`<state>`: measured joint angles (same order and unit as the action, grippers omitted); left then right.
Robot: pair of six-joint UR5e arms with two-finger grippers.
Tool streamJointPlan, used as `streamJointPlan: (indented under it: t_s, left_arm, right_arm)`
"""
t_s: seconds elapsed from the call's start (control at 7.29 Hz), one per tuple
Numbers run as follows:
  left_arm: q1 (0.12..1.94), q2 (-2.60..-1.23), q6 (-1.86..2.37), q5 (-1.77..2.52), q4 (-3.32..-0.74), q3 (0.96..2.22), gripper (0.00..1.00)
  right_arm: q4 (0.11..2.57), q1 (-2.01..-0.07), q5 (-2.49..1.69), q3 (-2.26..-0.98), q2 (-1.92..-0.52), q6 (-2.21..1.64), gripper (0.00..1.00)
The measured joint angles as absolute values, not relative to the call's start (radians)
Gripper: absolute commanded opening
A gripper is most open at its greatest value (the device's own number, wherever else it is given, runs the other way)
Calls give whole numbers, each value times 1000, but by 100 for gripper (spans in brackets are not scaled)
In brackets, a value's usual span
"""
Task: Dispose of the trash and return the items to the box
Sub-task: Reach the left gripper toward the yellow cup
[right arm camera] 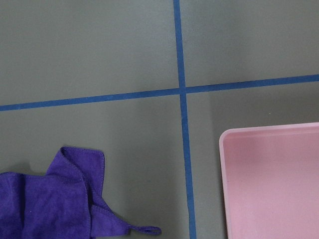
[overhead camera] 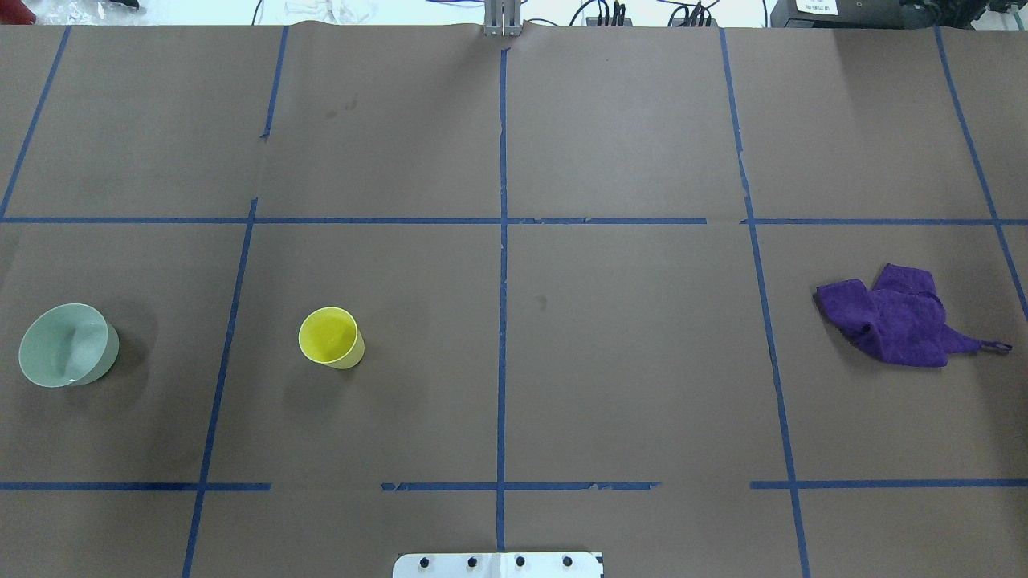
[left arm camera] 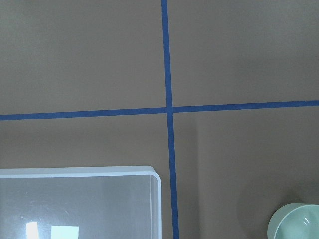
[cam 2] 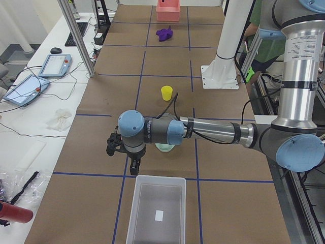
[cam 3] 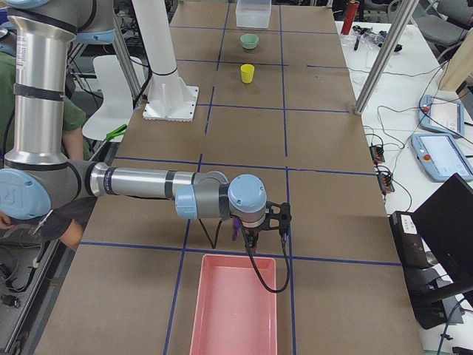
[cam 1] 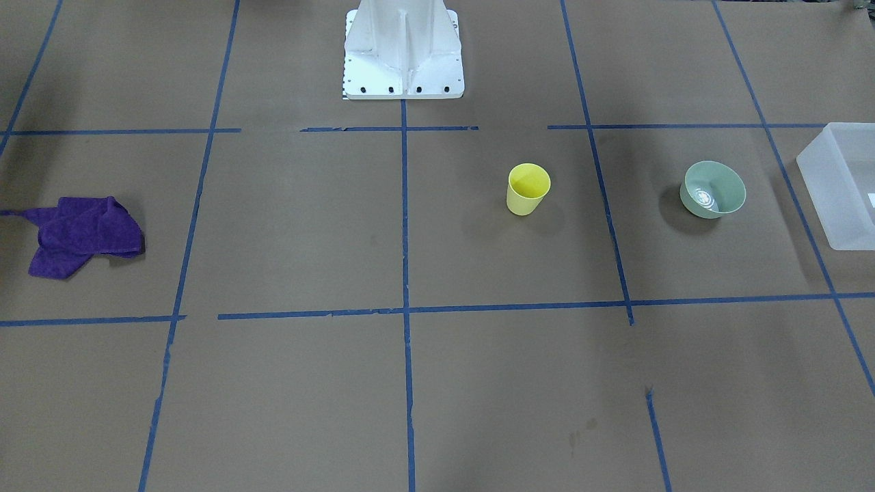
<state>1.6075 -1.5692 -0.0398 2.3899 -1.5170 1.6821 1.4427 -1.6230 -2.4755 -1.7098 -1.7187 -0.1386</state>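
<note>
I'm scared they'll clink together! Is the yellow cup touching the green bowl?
Apart. The overhead view shows the yellow cup and the green bowl well separated, with a blue tape line between them.

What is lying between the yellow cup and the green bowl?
Between the cup and the bowl lies only bare table, crossed by one blue tape line; the overhead view shows this.

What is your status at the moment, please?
Left gripper hovers by the box, right gripper by the pink bin; both open. Cup and bowl upright on table, not yet boxed. Purple cloth far off, out of the way.
</note>
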Motion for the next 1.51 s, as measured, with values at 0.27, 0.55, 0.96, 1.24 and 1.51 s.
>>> streamJointPlan:
  t_s: [0.27, 0.55, 0.96, 1.24, 1.51]
  left_arm:
    - [1608, -1570, -37, 2390, -1517, 1701, 100]
    - [1607, -1576, 19, 2389, -1517, 1818, 100]
    - [1482, -1597, 376, 2391, -1549, 2068, 100]
    - [1246, -1605, 779, 2330, -1718, 2144, 100]
    - [960, -1651, 1145, 2147, -1851, 2152, 100]
  right_arm:
    - [1441, -1623, -2464, -1716, -1718, -137, 100]
    - [1442, -1623, -2461, -1721, -1716, -137, 100]
    - [1443, -1617, -2466, -1740, -1707, -142, 100]
    - [1442, -1616, -2461, -1751, -1691, -147, 100]
    - [1435, -1615, -2459, -1750, -1693, -156, 100]
